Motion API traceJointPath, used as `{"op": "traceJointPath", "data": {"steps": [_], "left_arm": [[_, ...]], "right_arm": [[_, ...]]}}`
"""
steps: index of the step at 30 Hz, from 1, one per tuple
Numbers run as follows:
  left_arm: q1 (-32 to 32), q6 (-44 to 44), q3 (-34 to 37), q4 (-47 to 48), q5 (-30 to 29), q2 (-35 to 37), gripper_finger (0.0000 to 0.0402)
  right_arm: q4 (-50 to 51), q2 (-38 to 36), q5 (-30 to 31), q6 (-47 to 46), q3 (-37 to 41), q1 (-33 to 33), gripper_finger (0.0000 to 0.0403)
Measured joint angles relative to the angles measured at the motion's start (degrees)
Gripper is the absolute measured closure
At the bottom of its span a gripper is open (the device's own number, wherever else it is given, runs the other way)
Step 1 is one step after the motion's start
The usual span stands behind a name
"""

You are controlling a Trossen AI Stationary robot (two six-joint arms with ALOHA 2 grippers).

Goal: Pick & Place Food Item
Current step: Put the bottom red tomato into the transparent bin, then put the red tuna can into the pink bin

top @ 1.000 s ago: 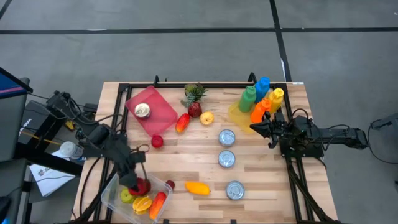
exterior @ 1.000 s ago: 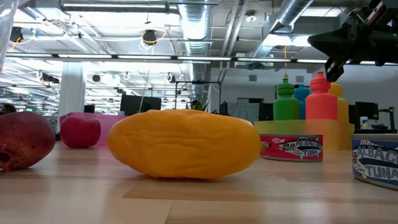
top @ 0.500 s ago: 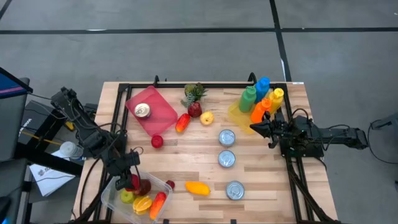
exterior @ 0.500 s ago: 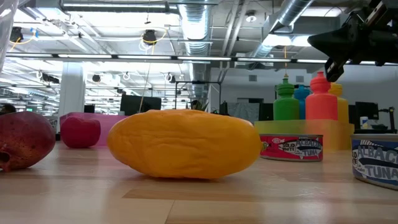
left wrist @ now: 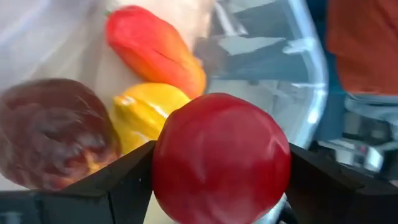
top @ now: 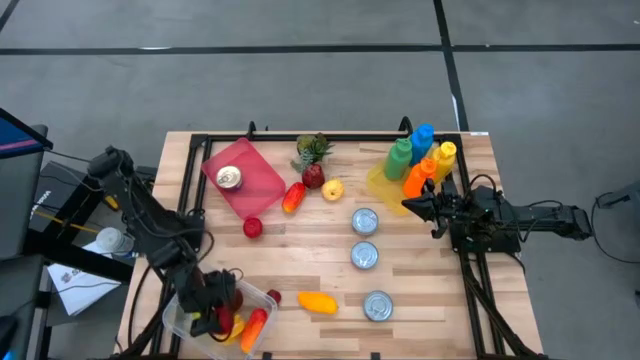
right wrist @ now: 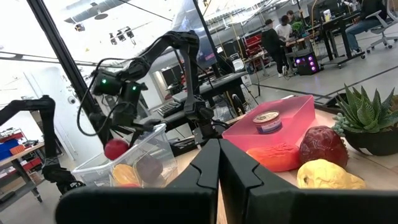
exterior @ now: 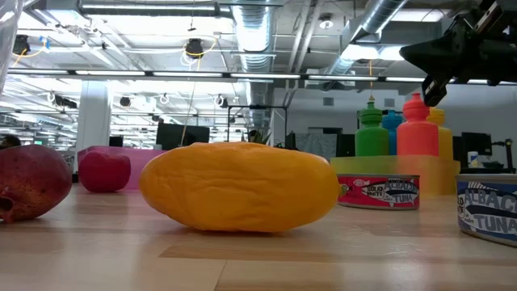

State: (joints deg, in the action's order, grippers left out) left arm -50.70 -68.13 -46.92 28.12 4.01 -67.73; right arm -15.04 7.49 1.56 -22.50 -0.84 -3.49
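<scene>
My left pincer (left wrist: 221, 180) is pinching a red apple (left wrist: 221, 158), one finger on each side of it. It hangs over the clear bin (top: 180, 318) at the near left corner of the table (top: 300, 255); in the right wrist view the apple (right wrist: 115, 149) shows above the bin's rim, not resting on anything. In the bin below: an orange-red pepper (left wrist: 155, 48), a yellow fruit (left wrist: 146, 112) and a dark maroon fruit (left wrist: 53, 130), all close together. My right pincer (top: 412, 206) is pressed together, fingers meeting in the right wrist view, and waits at the right side of the table just beside the coloured bottles (top: 420, 158). On the table between the arms: a mango (top: 317, 300) near the bin, three tuna cans (top: 364, 255) in a row, a small red fruit (top: 253, 227), a pink tray (top: 262, 182) with a small can (top: 229, 178) on it. By the tray's right side: a red pepper (top: 293, 197), a pomegranate (top: 313, 176), a yellow apple (top: 332, 188), a potted plant (top: 313, 150).
</scene>
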Motion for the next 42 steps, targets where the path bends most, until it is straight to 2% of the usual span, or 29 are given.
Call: {"op": "traceJointPath", "data": {"steps": [7,15,25,32,36,37,39,42], "left_arm": [[0.33,4.51,0.0,0.22,-7.22,-5.21,0.0104],[1.9,3.73,-0.01,-0.57,-7.63,-6.28,0.0102],[4.64,-9.49,0.02,-1.61,-7.21,-1.68,0.0061],[7.59,-17.71,0.02,-1.74,-6.37,2.53,0.0053],[10.96,-24.08,0.04,-7.88,3.44,6.18,0.0056],[11.79,-24.26,0.04,-11.2,4.17,7.3,0.0057],[13.21,-23.52,0.04,-18.37,2.8,9.79,0.0059],[16.53,-16.07,0.0,-27.15,-6.9,12.7,0.0062]], "right_arm": [[0.0,0.0,0.0,0.0,0.0,-0.02,0.0403],[0.0,-0.02,0.0,0.0,0.0,-0.02,0.0403],[0.01,-0.02,0.0,0.0,0.0,-0.02,0.0403],[-0.01,-0.01,0.0,0.0,0.0,-0.02,0.0403],[-0.01,-0.02,0.0,0.0,0.0,-0.01,0.0403],[0.0,-0.01,0.0,0.0,0.0,-0.01,0.0403],[0.0,0.0,0.0,0.0,0.0,0.0,0.0403],[-0.01,-0.01,0.0,0.0,0.0,-0.02,0.0403]]}}
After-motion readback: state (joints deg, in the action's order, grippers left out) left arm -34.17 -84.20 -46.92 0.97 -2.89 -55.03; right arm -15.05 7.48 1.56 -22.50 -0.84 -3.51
